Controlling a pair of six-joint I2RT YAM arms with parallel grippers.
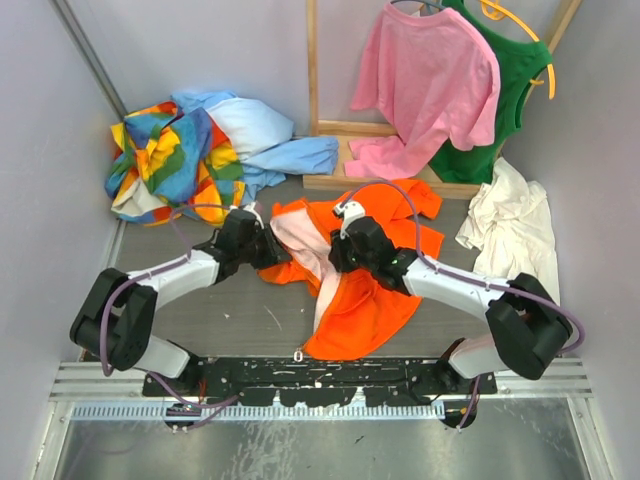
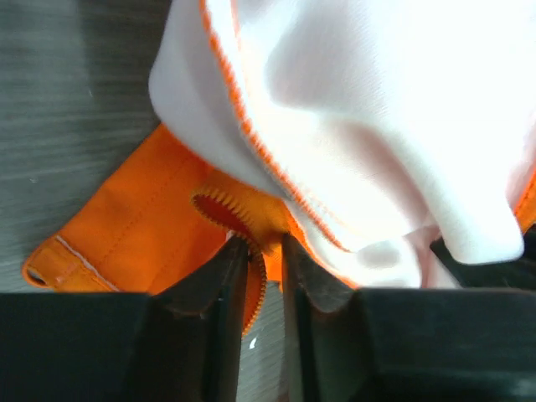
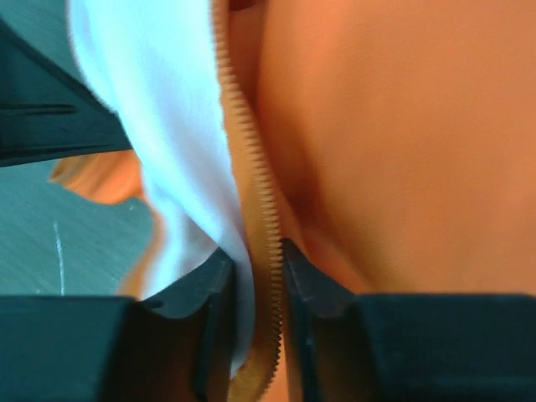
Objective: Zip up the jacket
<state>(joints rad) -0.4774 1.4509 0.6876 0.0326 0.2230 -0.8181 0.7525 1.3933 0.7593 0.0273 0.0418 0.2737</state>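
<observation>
the jacket [image 1: 360, 300] lies crumpled on the bench [image 1: 230, 320], centre, between my two arms. orange shell faces up on the near side, and pale lining [image 2: 377, 126] is exposed toward the left. front open. left jaws: nearly closed, pinching the jacket's orange zipper edge [image 2: 255, 289] between the fingers [image 2: 213, 293]. right jaws: nearly closed, gripping the zipper teeth [image 3: 264, 218] and white lining together.

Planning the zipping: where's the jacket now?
Top view: the jacket lies centrally between the left arm and right arm, before the wooden frame, white cloth on its right.
</observation>
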